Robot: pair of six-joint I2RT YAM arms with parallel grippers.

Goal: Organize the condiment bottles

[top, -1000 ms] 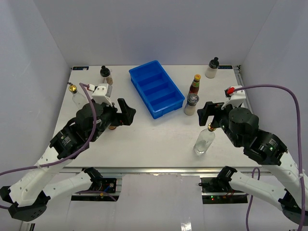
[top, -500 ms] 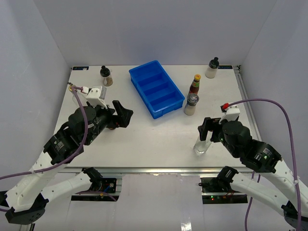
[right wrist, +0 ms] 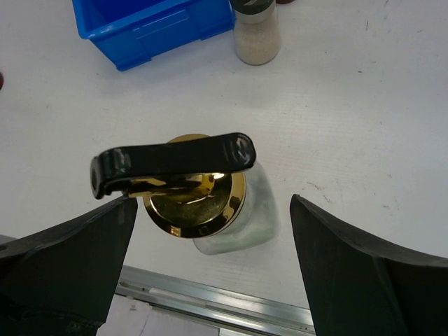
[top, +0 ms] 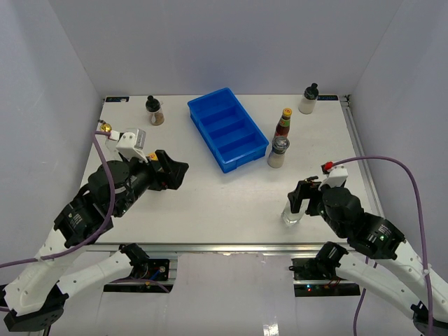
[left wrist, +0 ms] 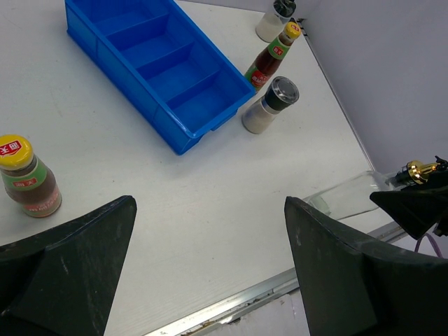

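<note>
Jaws spread on both sides, nothing held

At frame left, your left gripper (top: 173,170) hangs wide open and empty near a yellow-capped sauce bottle (left wrist: 28,180). Upper centre sits the blue tray (top: 245,157). Lower right, your right gripper (top: 302,198) flanks a clear bottle (top: 295,211), fingers spread, not touching.

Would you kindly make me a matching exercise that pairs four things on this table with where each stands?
1 blue tray
2 clear gold-spouted bottle
3 tall red sauce bottle
4 pale black-capped jar

A far right corner
B directly below the open right gripper
C far middle of the table
D right of the tray, behind the grey-lidded shaker

Pairs: 1-C, 2-B, 3-D, 4-A
</note>
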